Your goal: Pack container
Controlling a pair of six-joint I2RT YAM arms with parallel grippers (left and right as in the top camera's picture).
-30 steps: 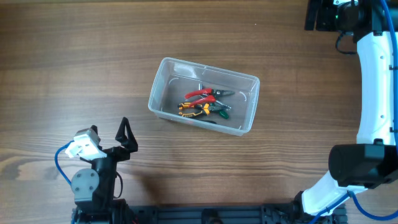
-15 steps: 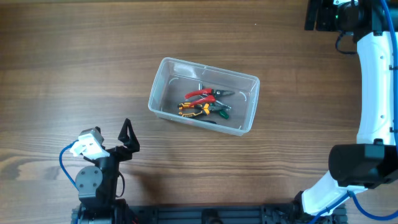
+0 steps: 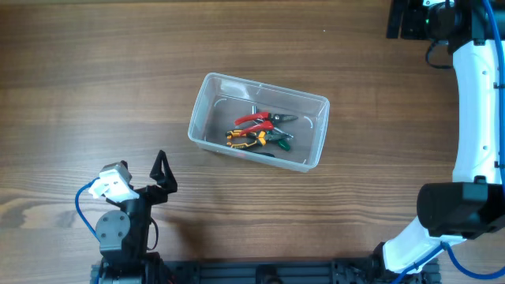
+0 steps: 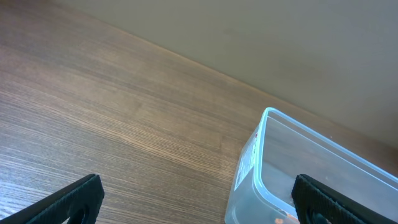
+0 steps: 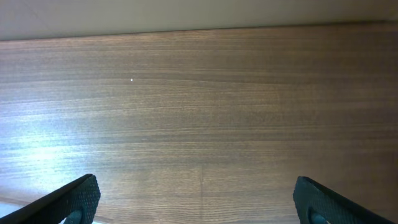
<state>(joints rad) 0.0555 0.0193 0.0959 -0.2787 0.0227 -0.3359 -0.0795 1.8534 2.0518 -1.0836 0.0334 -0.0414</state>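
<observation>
The wooden table [image 3: 95, 63] shows in every view. The white right arm [image 3: 477, 102] reaches along the edge of the overhead view, well to the right of the container [image 3: 268, 85].

The container sits on the table near the middle of the overhead view, turned slightly askew. It is a clear, see-through plastic tub, rectangular with rounded corners and a thick rim, and its floor looks plain grey. In the left wrist view one rounded corner and short wall [image 4: 249, 168] rise at the lower right, bluish and translucent.

The left arm [image 3: 118, 225] is below and to the left of the container, well apart from it. The left gripper [image 4: 196, 202] points toward the container; its jaws stand wide apart, the black fingers [image 4: 74, 198] at opposite edges of the picture with bare wood and a corner of the container between them. It holds nothing.

The right gripper [image 5: 196, 199] is far above and to the right of the container. Its jaws are spread just as wide over bare table and grip nothing.

Inside the container, toward its right half, lie red-handled pliers [image 3: 256, 119], yellow-and-black pliers [image 3: 246, 138] just below them, and a green-handled tool [image 3: 280, 143], all close together on the floor.
</observation>
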